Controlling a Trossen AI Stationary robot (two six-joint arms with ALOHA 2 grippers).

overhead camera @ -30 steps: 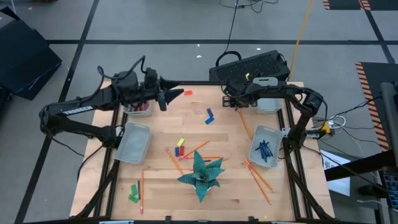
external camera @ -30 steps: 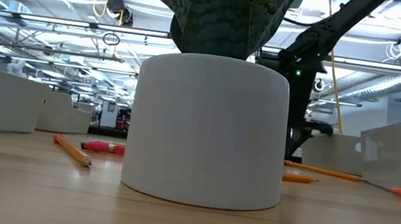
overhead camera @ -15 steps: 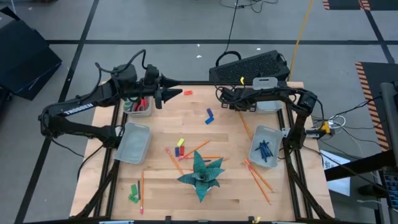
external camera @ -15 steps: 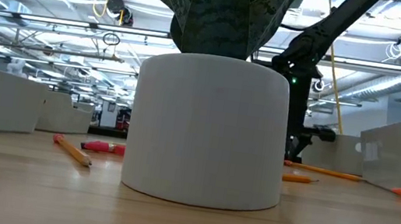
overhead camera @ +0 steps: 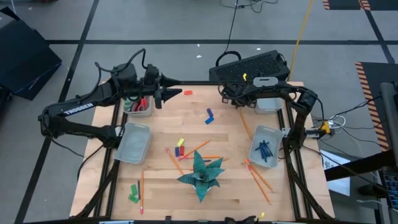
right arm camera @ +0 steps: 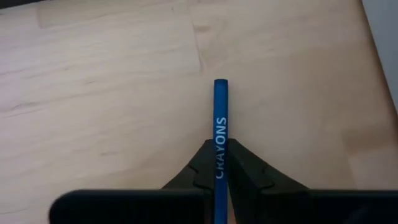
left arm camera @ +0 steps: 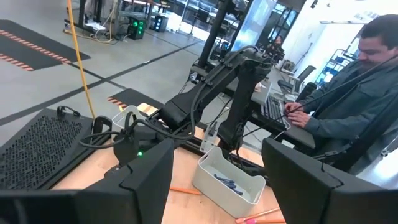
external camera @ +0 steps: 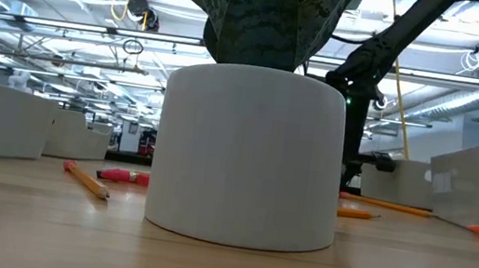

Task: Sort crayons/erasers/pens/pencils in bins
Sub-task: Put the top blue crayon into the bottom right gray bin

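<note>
Crayon (right arm camera: 220, 134), blue and printed "CRAYONS", is clamped between the fingers of the right hand (right arm camera: 220, 171) and projects forward over bare counter (right arm camera: 112, 74); in the high view that right hand (overhead camera: 227, 95) sits at the counter's far edge, beside the far-right bin (overhead camera: 268, 104) and well apart from the far-left bin (overhead camera: 138, 107), which shows red items. Risk, as a judgement: the grip is near one end of the stick, so a quick swing or a knock against a bin wall could pivot or drop it; release at the nearest bin would mis-sort it, since the near-right bin (overhead camera: 265, 148) holds the pens (overhead camera: 264, 150); loose pencils (overhead camera: 257, 175) and the potted plant (overhead camera: 201, 174) lie along any low path across the counter. Right arm is folded back, fingers pointing steeply down at the counter; left hand (overhead camera: 171, 95) hovers just beside the far-left bin, fingers apart and empty, pointing toward the right arm.
</note>
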